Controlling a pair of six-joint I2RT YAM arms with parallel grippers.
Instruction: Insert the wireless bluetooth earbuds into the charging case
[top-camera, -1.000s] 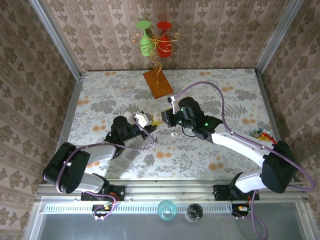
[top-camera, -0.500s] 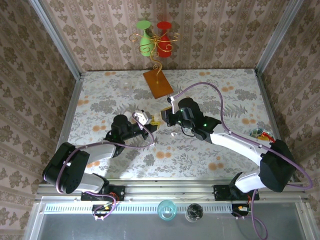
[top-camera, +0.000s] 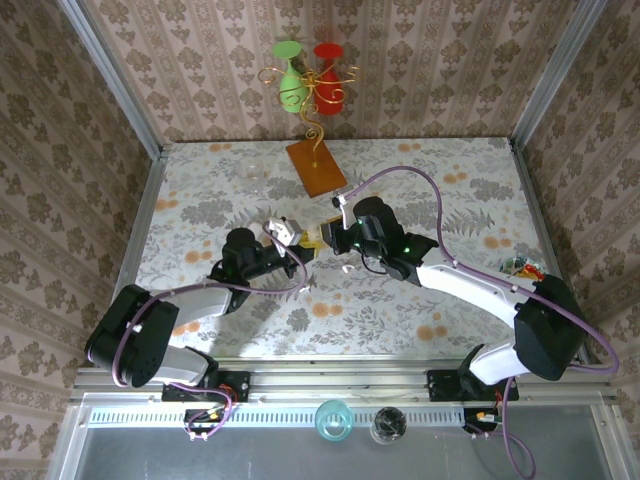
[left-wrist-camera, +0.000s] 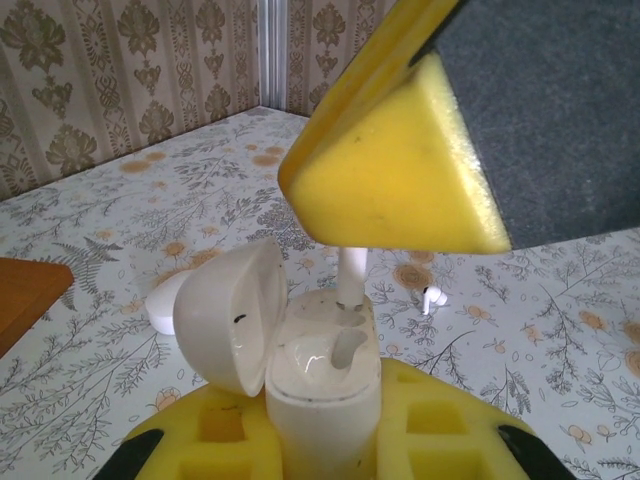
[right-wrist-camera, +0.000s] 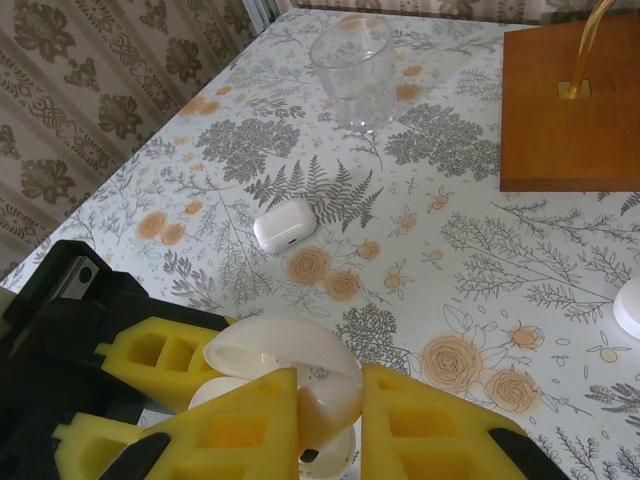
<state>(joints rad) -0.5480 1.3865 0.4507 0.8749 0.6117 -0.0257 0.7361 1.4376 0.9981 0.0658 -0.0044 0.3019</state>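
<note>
Above the table (top-camera: 450, 180), left gripper (top-camera: 282, 243) clamps open charging case (left-wrist-camera: 322, 380).

We see a floral table (top-camera: 190, 215) carrying a wooden base (top-camera: 317, 167) at the back, a clear glass (right-wrist-camera: 352, 70) near it, a closed white case (right-wrist-camera: 285, 224), a loose earbud (left-wrist-camera: 432, 297), and small colourful bits (top-camera: 522, 267) by its right edge.

We see beige-and-brown damask wallpaper (top-camera: 200, 60) closing three sides, with metal posts (top-camera: 112, 75) at the back corners. The worktop (top-camera: 450, 180) wears a grey-and-orange floral print under soft, even light. Beyond the right gripper (top-camera: 320, 238), toward the back wall, a wooden base (top-camera: 316, 167) lies flat.
</note>
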